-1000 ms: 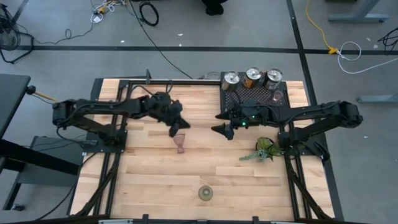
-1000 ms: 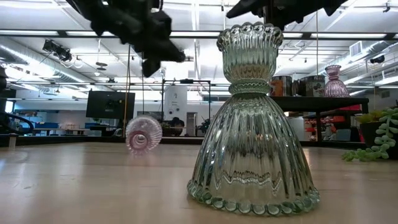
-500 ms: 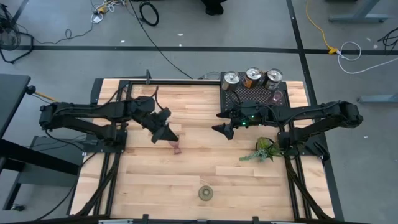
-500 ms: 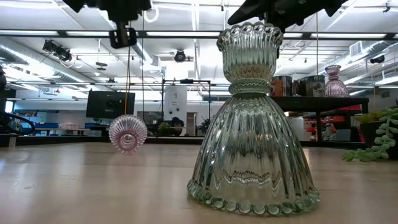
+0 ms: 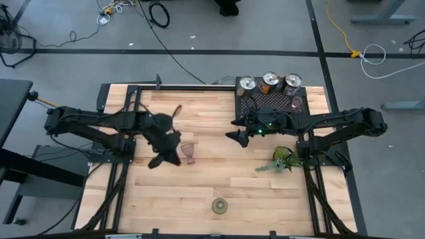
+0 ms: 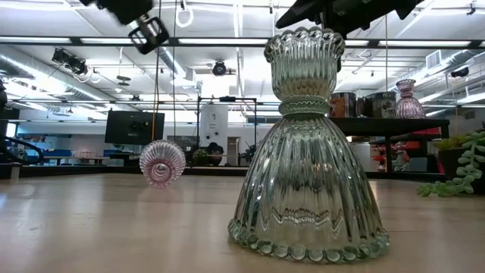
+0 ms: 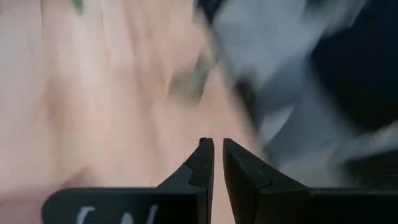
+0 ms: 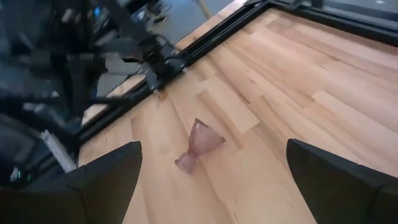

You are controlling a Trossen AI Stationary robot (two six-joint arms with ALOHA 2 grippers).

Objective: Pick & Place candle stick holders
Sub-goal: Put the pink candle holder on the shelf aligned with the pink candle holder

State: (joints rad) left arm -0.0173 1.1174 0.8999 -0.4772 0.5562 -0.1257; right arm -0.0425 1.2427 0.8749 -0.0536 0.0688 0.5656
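With the pink glass holder [image 5: 190,154] lying tipped on its side on the bare wood, mid-table and just beside the left gripper [image 5: 161,157], better to treat this as a pickup from a toppled pose. Left gripper up off the table, fingers [image 7: 205,163] pinched almost together with nothing between them. Need to part them first, then line them across the narrow waist, not the flared cup. Should come down slow and square, since a round glass like that will likely roll at a nudge. Right gripper [image 5: 239,137] hanging at the front edge of the black mesh rack [image 5: 250,106], fingers [image 8: 99,180] spread wide and empty, looking down on the same holder [image 8: 198,145]. Already on the rack: three cans and another pink holder [image 5: 295,103]. Green holder [image 6: 307,144] upright near the table's front edge.
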